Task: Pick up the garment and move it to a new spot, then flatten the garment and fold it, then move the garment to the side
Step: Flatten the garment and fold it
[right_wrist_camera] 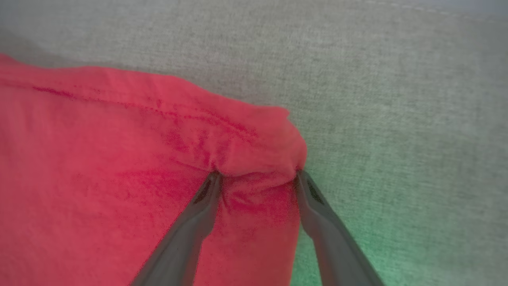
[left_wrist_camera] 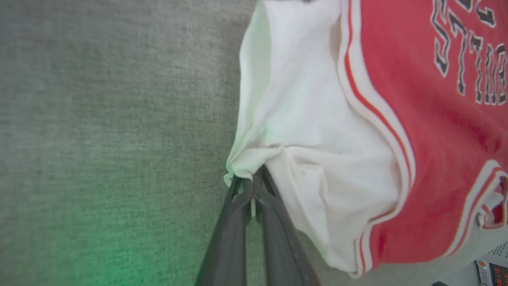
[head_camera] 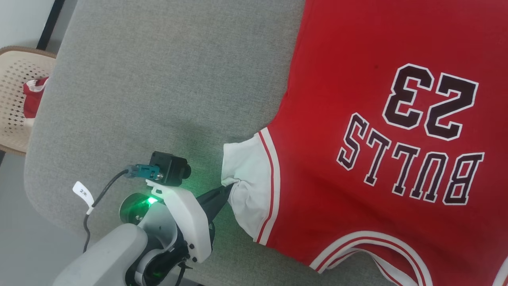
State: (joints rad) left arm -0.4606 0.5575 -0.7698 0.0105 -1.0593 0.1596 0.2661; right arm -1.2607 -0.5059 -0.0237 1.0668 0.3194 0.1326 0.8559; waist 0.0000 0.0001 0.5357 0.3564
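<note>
In the head view, the garment lies front side up on the counter, which has a grey cloth cover. Its red body is spread toward the right of the view, and the print is upside down for the camera. The left fingers reach in from the lower left and pinch the outer edge of the white sleeve, which is bunched at that place. Past the left edge of the counter stands a pale chair with a red cloth on it.

In the left wrist view, the left fingers are pressed together with a small fold of the sleeve between their tips. Wrinkles run from the pinch into the sleeve, and the rest of it rests on the counter.

In the right wrist view, the right fingers are spread, with one tip on each side of a rumpled hem corner of the red cloth. The tips touch the cloth but do not clamp it.

The step in hand seems to be the flattening. To do it well, the right fingers should close on the whole thickness of the corner, not only on the top layer. Then both arms should pull apart, low over the counter and gently, so the wrinkles go out. The left pinch holds very little cloth, so a hard pull may make it slip.
</note>
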